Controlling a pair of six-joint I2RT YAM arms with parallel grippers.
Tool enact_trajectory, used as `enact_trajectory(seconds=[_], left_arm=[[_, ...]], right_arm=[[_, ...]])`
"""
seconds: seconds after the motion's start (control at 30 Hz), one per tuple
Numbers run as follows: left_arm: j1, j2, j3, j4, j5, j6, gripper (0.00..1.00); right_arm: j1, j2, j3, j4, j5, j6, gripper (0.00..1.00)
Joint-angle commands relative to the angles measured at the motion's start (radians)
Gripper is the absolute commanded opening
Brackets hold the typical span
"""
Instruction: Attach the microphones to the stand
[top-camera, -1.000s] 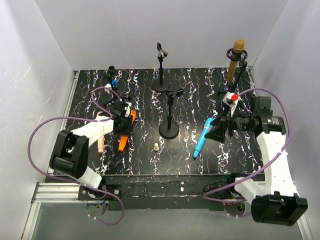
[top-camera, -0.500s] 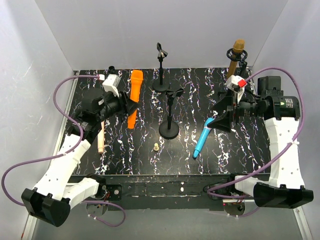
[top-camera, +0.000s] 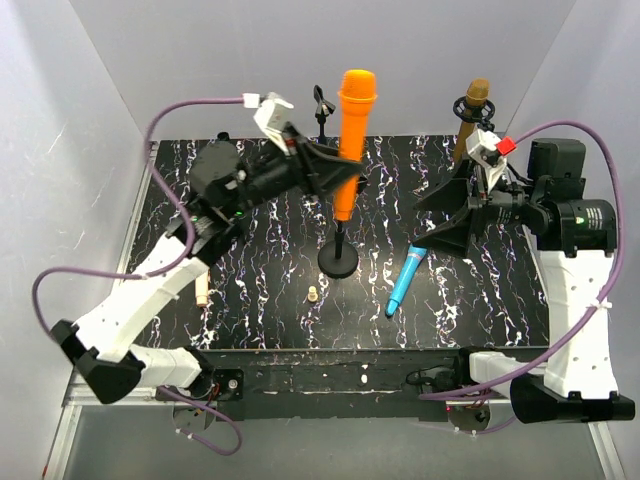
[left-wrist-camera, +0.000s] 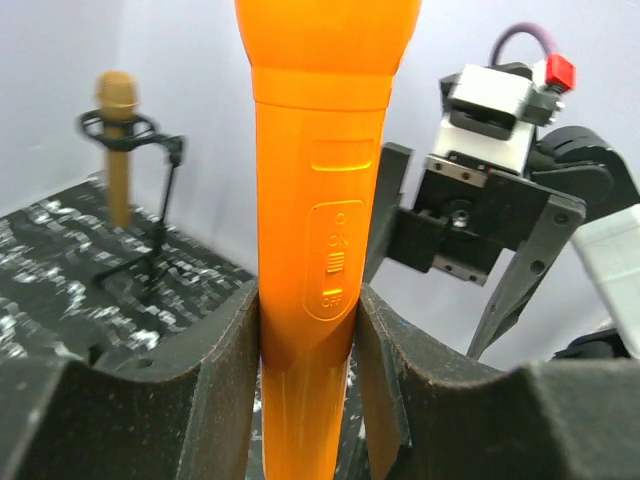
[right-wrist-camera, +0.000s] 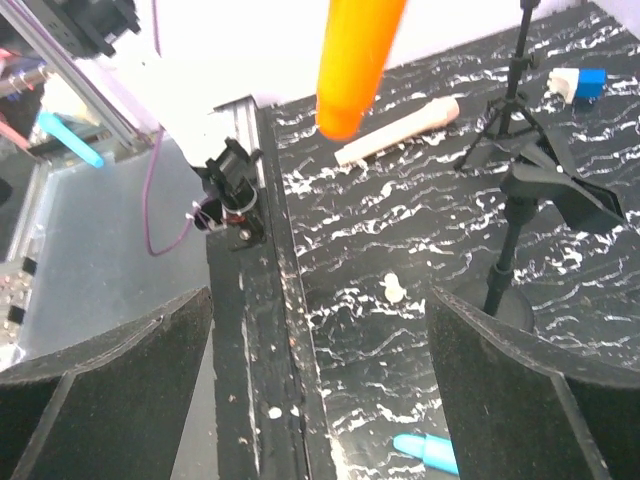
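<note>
Marbled black tabletop; left end effector clamps orange microphone, right end effector spread

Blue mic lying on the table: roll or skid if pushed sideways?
Probably rolls: the light blue microphone lies flat and looks slim and round. One end seems wider, so it may curve as it rolls. It looks rigid, straight end to end.
</note>
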Motion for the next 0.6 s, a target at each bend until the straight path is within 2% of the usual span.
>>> enact_trajectory(seconds=[0.0,0.17,0.27,0.43,0.57], left_arm=[[-0.135,0.104,0.082,0.152,-0.120,0.033,0.00],[-0.228,0.194,0.096,0.297,-0.227,0.036,0.00],[-0.276,0.233,0.105,0.345,-0.284,0.056,0.00],[-0.328,0.268,0.105,0.393,-0.357,0.093,0.00],[-0.353,0.293,0.099,0.429,-0.407,0.096,0.00]], right_arm=[[0.003,-0.061,-0.031,0.283,-0.083,0.316,0.93],[-0.018,-0.119,-0.094,0.429,-0.067,0.503,0.92],[-0.073,-0.156,-0.141,0.519,-0.031,0.607,0.92],[-0.141,-0.223,-0.316,0.858,-0.037,0.894,0.90],[-0.141,-0.219,-0.337,0.874,-0.044,0.910,0.89]])
